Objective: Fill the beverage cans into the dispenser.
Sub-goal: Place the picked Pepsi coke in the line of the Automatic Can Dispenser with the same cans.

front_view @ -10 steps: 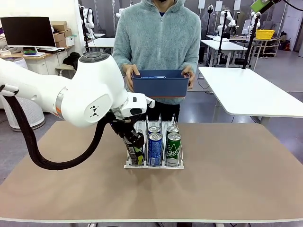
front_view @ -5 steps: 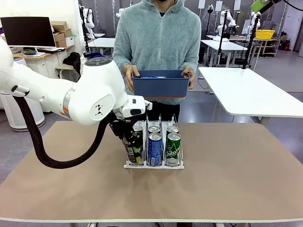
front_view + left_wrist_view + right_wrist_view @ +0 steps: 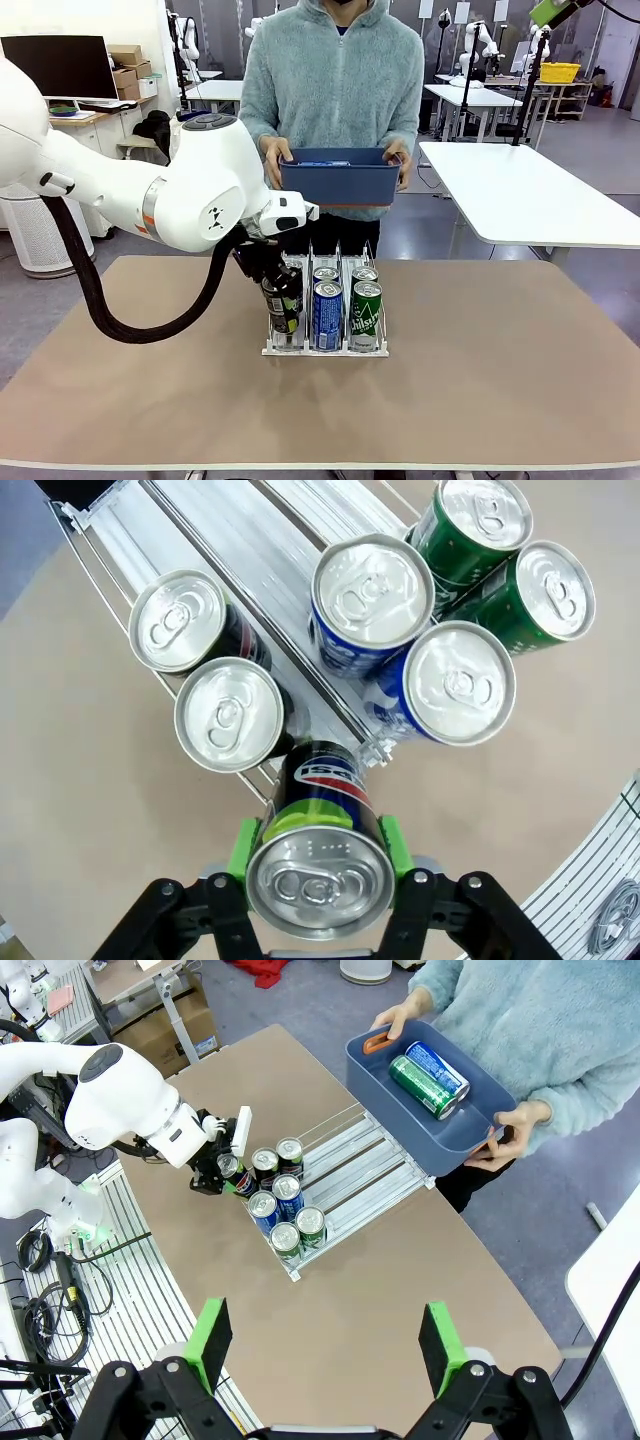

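Brown bench spreads before us, the dispenser at its middle: two dark cans in its left lane, two blue cans in the middle lane, two green cans in the right. At the dispenser's front-left corner our left jaws are clamped on a tilted Pepsi can. Behind the dispenser a person holds a blue bin with two loose cans lying inside. High to the right of the dispenser, our right jaws stand wide apart.

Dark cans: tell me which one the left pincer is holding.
The Pepsi can nearest the wrist camera, clamped between the left pincer's green pads. The other two dark cans stand free, one behind the other, in the dispenser's outer lane.
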You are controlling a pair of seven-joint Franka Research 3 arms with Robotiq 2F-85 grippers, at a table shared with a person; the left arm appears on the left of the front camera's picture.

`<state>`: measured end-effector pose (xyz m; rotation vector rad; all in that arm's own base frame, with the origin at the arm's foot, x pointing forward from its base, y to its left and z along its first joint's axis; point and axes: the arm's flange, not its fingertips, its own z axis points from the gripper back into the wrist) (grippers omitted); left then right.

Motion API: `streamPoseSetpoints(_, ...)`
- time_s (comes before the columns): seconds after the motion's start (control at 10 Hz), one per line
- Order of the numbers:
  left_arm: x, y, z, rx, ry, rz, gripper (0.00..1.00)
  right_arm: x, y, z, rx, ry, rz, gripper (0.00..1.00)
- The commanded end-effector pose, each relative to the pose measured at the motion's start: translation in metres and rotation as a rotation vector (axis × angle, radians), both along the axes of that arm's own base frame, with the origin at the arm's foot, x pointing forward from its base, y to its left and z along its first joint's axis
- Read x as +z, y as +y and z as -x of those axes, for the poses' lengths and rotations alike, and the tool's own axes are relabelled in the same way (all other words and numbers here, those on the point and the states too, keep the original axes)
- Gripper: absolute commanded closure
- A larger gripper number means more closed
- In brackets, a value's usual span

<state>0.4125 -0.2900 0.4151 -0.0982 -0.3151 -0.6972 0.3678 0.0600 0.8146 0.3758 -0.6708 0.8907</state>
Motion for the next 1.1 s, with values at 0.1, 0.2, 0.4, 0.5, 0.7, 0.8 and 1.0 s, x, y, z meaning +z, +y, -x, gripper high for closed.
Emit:
streamPoseSetpoints(0.1,-0.009,0.004,-0.027,0.004,-0.049,0.026,0.42,0.0,0.001,0.002,-0.001,0.009,-0.007,0.0)
streamPoseSetpoints(0.2,-0.011,0.005,-0.032,0.02,-0.07,0.029,0.42,0.0,0.001,0.002,-0.001,0.009,-0.007,0.0)
streamPoseSetpoints(0.4,-0.017,0.002,-0.034,0.012,-0.033,0.006,0.42,0.0,0.001,0.002,-0.001,0.009,-0.007,0.0)
streamPoseSetpoints(0.5,-0.025,-0.001,-0.032,0.002,0.009,-0.003,0.42,0.0,0.001,0.002,-0.001,0.009,-0.007,0.0)
streamPoseSetpoints(0.7,-0.038,-0.005,-0.029,-0.021,0.061,-0.009,0.42,0.0,0.001,0.002,-0.001,0.009,-0.007,0.0)
streamPoseSetpoints(0.8,-0.039,-0.007,-0.026,-0.026,0.087,0.007,0.42,0.0,0.001,0.002,-0.001,0.009,-0.007,0.0)
streamPoseSetpoints(1.0,-0.039,-0.011,-0.02,0.003,0.068,-0.005,0.42,0.0,0.001,0.002,-0.001,0.009,-0.007,0.0)
